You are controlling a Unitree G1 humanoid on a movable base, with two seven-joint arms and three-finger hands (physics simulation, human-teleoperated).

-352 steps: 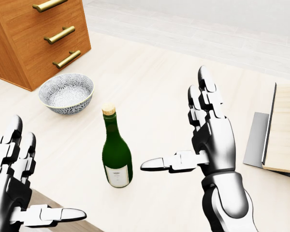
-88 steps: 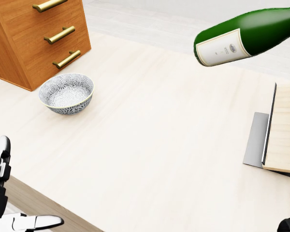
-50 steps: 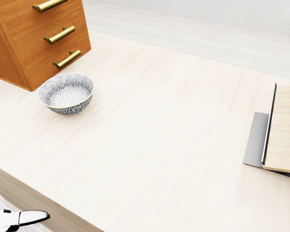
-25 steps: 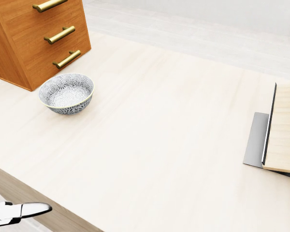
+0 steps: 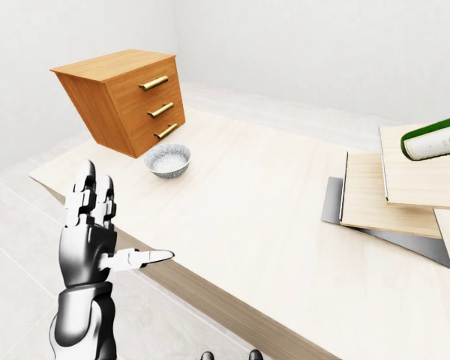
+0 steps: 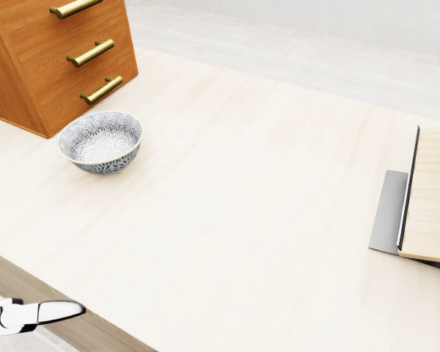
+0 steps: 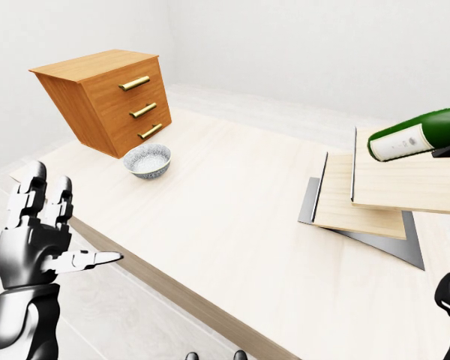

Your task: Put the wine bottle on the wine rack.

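**Bottle held flat above the rack shelves, not yet set down**

Across the middle of the scene lay the pale wooden table (image 7: 232, 225), largest item in view. At its far left stood the chest of drawers (image 7: 105, 97), three brass handles facing right, tilted as rendered. At the right sat the wine rack (image 7: 382, 199): stepped pale wood shelves on a grey metal base. The patterned bowl (image 7: 148, 160) rested just beside the chest, well apart from the rack.

The wine bottle (image 7: 416, 135) hung nearly horizontal above the upper shelf at far right, labelled base end toward the left, neck running off the right edge. It appeared clear of the shelf surface, though the gap was hard to judge.

The right hand itself was out of frame; only a dark sliver showed by the bottle, and dark arm parts at lower right. Its grip could not be read.

The left hand (image 5: 90, 232) stood idle at the near left, off the table edge, fingers spread upward, thumb out, holding nothing.

Judgement for this step: keep the bottle level, align its long axis with the shelf, lower gently until the body bears fully on wood, release only once it rests. A round bottle on flat board may roll; check settling before withdrawing.
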